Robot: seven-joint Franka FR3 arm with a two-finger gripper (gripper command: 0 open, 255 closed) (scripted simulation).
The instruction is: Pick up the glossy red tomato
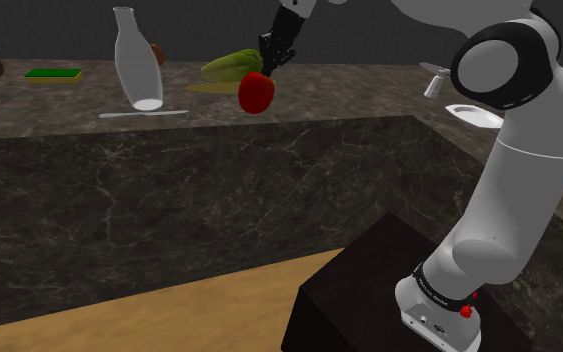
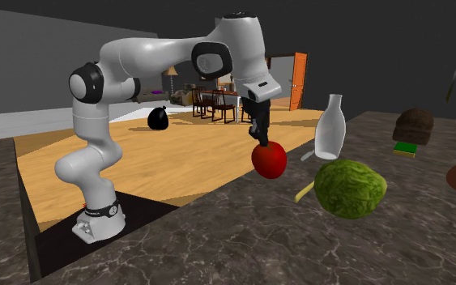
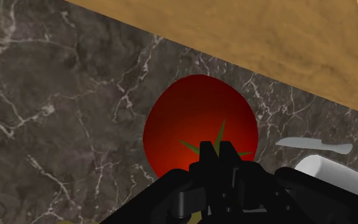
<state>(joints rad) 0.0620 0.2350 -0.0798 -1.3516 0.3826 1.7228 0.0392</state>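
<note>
The glossy red tomato (image 1: 256, 92) (image 2: 269, 159) hangs just above the dark marble counter (image 1: 59, 110) near its front edge. My black gripper (image 1: 273, 62) (image 2: 259, 136) comes down onto its top and is shut on it. In the wrist view the fingers meet over the green stem star, the gripper (image 3: 217, 153) clasping the tomato (image 3: 196, 114), with marble and wooden floor beneath.
A tall clear bottle (image 1: 137, 60) (image 2: 330, 128) stands beside a knife (image 1: 144, 114) (image 3: 314, 145). A green leafy vegetable (image 1: 231, 66) (image 2: 350, 188) lies just behind the tomato. A green sponge (image 1: 53, 72), a white cup (image 1: 435, 80) and a plate (image 1: 474, 115) sit further off.
</note>
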